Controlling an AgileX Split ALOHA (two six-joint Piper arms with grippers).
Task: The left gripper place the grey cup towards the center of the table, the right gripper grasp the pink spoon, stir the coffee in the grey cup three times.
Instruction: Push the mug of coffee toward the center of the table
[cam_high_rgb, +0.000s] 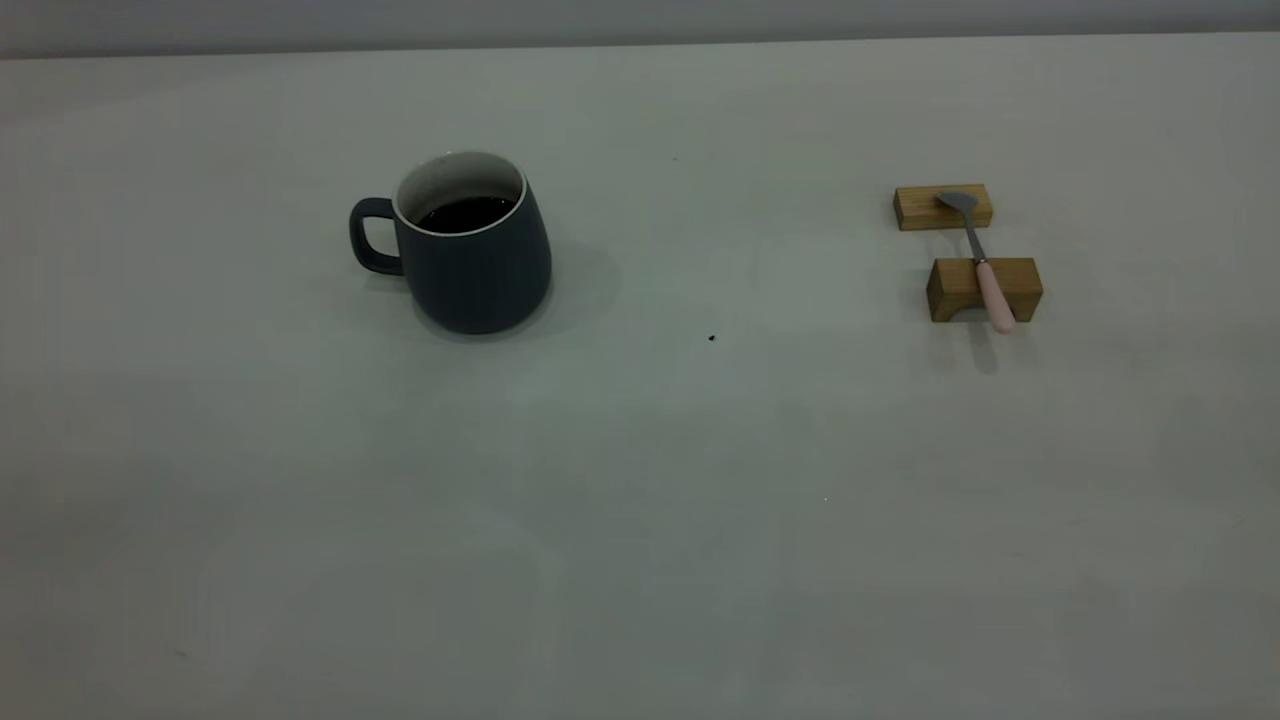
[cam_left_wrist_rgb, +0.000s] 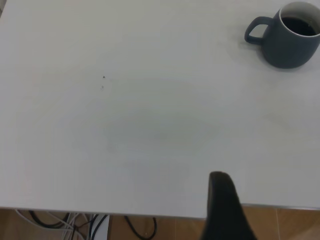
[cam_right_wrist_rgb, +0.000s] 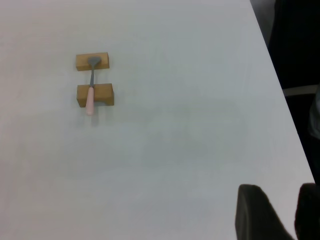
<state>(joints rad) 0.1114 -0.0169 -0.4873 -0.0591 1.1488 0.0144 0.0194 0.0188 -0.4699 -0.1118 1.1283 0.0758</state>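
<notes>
Grey cup (cam_left_wrist_rgb: 290, 37) stands well apart from left hand (cam_left_wrist_rgb: 222, 200).

left fingers (cam_left_wrist_rgb: 223, 210): one black, rounded tip | right fingers (cam_right_wrist_rgb: 257, 215): two black, seemingly matte, blunt tips

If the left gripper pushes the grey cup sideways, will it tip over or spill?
The grey cup probably slides rather than tips: it is wider at the bottom. The coffee sits well below the rim, so a gentle push likely spills nothing.
</notes>
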